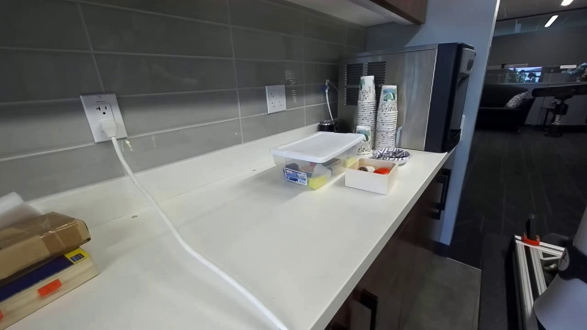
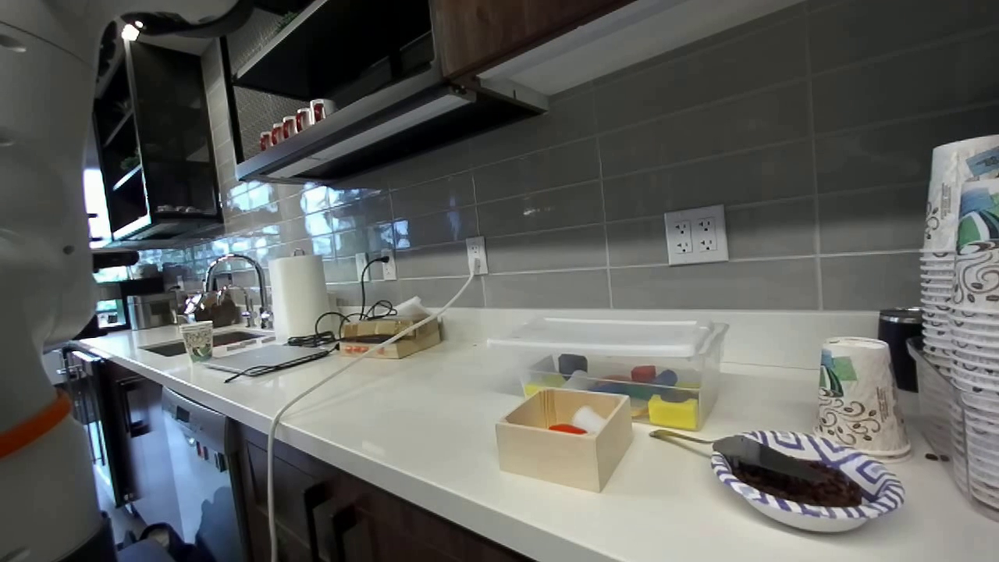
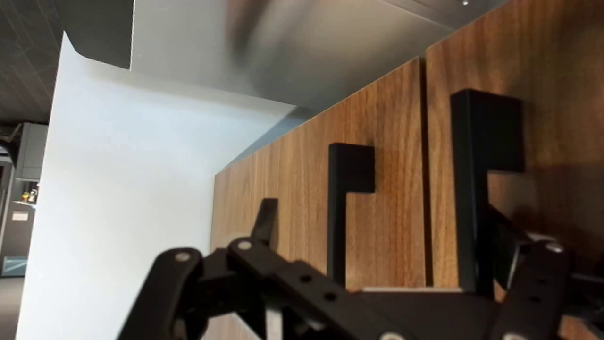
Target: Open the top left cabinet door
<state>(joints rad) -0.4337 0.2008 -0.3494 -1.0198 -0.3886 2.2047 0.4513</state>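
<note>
In the wrist view, two wooden cabinet doors meet at a narrow dark gap, the left door (image 3: pixel 387 212) and the right door (image 3: pixel 557 71). Each has a long black handle, a left handle (image 3: pixel 336 212) and a right handle (image 3: pixel 465 189). My gripper (image 3: pixel 384 229) is open, its fingers spread wide. The left finger is left of the left handle; the right finger is just right of the right handle, partly overlapped by it. Contact cannot be told. The lower handle ends are hidden by the gripper. Wooden upper cabinets show in both exterior views (image 1: pixel 408 9) (image 2: pixel 515 31); the gripper is outside those views.
A white panel (image 3: pixel 132 165) and a grey metallic surface (image 3: pixel 292 52) border the doors. The arm (image 2: pixel 47 257) stands beside the white counter (image 2: pixel 437 421). On it are a lidded clear bin (image 2: pixel 624 367), a wooden box (image 2: pixel 558 453), a bowl (image 2: pixel 819 511) and cup stacks (image 1: pixel 387 119).
</note>
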